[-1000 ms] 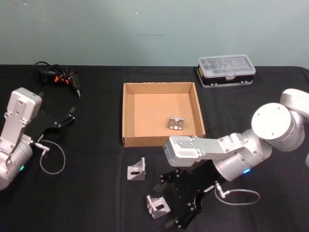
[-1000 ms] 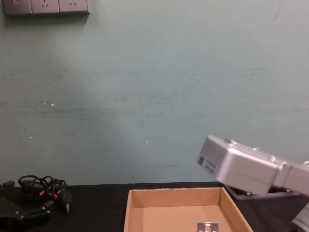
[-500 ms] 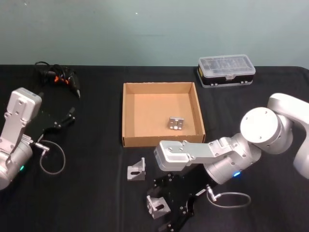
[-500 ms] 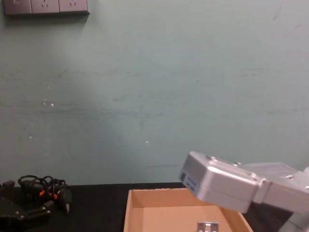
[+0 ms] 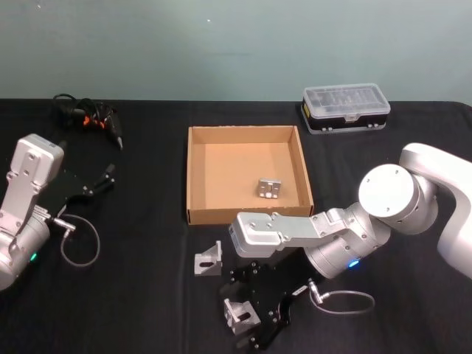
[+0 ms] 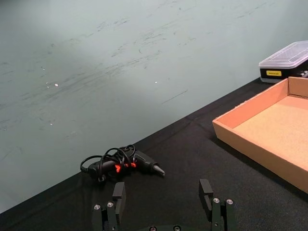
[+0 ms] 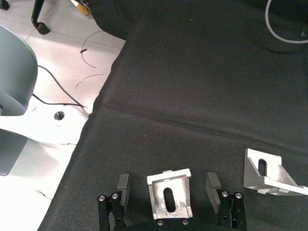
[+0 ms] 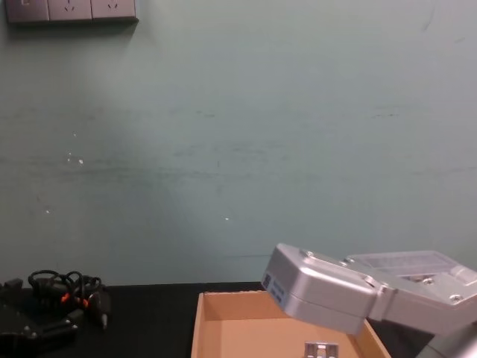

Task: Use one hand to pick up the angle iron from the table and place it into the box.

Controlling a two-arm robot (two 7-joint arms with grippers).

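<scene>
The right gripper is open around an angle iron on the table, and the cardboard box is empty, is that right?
Not empty: in the head view the box holds an angle iron. The rest stands: the right gripper is open around another angle iron on the table.

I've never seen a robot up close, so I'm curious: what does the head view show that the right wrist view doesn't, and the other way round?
The head view adds the box holding an angle iron, a clear-lidded case, a cable tangle and the parked left tool. The right wrist view adds pale floor beyond the table edge. Both show the open right tool, its fingers either side of the near angle iron, with a second angle iron beside it.
</scene>
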